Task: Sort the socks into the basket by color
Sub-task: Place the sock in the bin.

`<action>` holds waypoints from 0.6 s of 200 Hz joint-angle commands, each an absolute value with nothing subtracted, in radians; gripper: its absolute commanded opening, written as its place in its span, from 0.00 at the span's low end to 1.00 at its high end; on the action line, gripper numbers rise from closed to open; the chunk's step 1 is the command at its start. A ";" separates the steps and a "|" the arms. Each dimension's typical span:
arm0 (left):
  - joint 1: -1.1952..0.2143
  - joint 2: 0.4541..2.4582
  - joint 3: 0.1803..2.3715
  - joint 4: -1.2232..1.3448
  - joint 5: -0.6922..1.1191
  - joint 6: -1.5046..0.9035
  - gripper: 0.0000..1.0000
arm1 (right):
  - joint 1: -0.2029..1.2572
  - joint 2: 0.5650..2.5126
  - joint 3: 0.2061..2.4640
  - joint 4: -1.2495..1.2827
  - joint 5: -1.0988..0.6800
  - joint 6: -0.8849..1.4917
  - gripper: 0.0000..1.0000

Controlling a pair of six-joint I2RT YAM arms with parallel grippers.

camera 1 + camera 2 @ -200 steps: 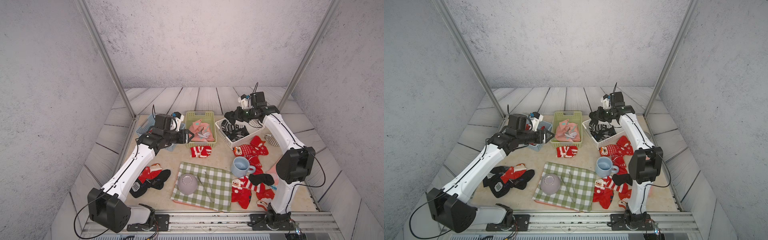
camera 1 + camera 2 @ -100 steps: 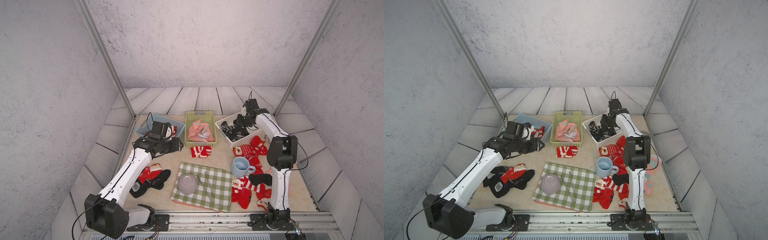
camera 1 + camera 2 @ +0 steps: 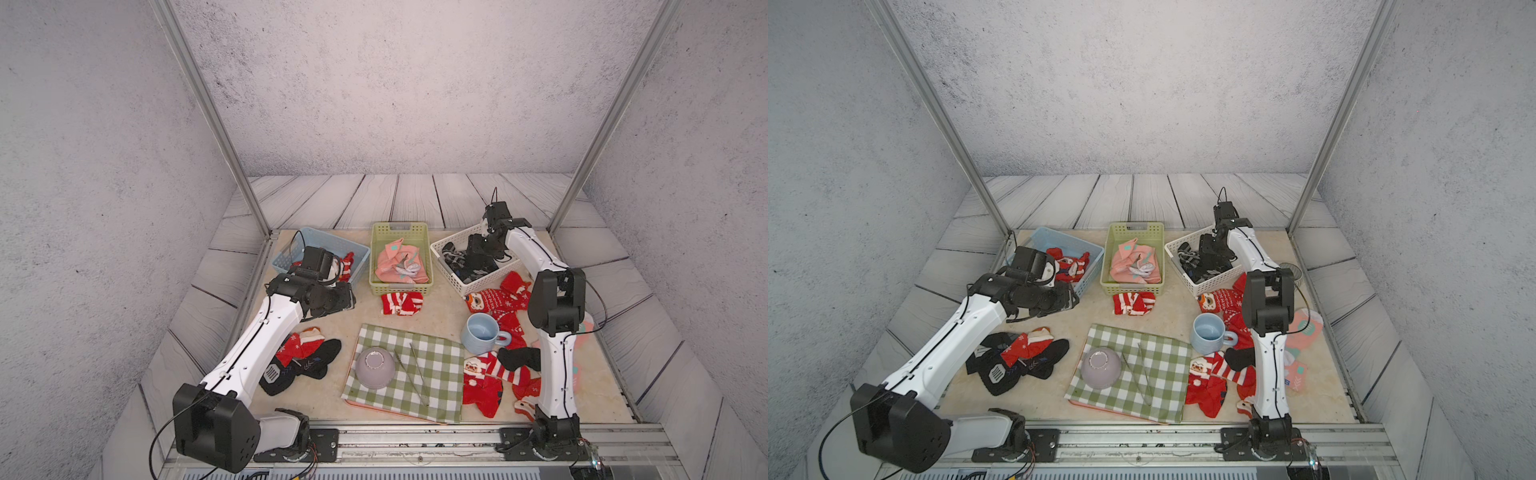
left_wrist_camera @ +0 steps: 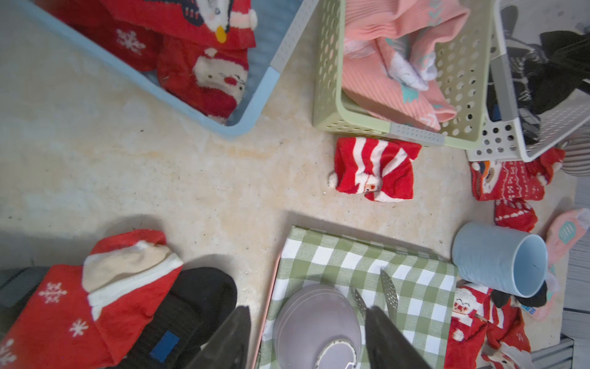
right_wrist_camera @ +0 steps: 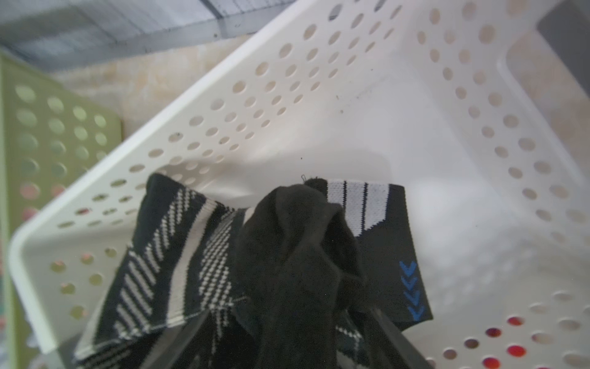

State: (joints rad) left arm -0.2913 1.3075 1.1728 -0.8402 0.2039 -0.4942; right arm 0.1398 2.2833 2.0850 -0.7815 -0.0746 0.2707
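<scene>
My right gripper (image 5: 287, 332) reaches down into the white basket (image 3: 446, 249), jaws wide apart. A plain black sock (image 5: 297, 242) lies bunched between them on striped black socks (image 5: 178, 255). My left gripper (image 4: 306, 322) hangs open and empty in front of the blue basket (image 3: 320, 243), which holds red socks (image 4: 207, 80). Pink socks (image 3: 401, 262) fill the green basket (image 3: 401, 228). Loose on the table are a red striped sock (image 3: 402, 302), red socks (image 3: 498, 297) by the white basket, a red and black heap (image 3: 307, 357) at the left, and a red pile (image 3: 486, 382) at the front right.
A green checked cloth (image 3: 436, 374) at the front centre carries an upturned grey bowl (image 3: 375, 368) and metal tongs (image 3: 417, 374). A light blue mug (image 3: 482, 332) stands to its right. Pink socks (image 3: 1304, 328) lie behind the right arm's base.
The right gripper dropped into the white basket and its jaws spread, with the black sock left between them. The left arm drew back from over the blue basket toward the table's front.
</scene>
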 commanded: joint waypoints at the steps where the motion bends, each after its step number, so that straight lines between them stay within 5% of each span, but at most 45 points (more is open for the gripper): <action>1: -0.278 1.315 1.155 -0.880 0.162 -0.516 0.60 | 0.136 2.236 2.118 -0.806 -0.055 0.267 0.94; 9: -0.273 1.316 1.152 -0.882 0.155 -0.523 0.61 | 0.136 2.230 2.125 -0.808 -0.059 0.267 1.00; 120: -0.147 1.381 1.110 -0.899 0.011 -0.664 0.58 | 0.182 1.958 1.992 -0.855 -0.062 0.318 0.99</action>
State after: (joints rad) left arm -0.1783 1.3510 1.1362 -0.8749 0.0746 -0.6357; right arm 0.1570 2.0384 2.0544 -0.8360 -0.0502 0.3027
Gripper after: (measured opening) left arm 0.585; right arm 0.988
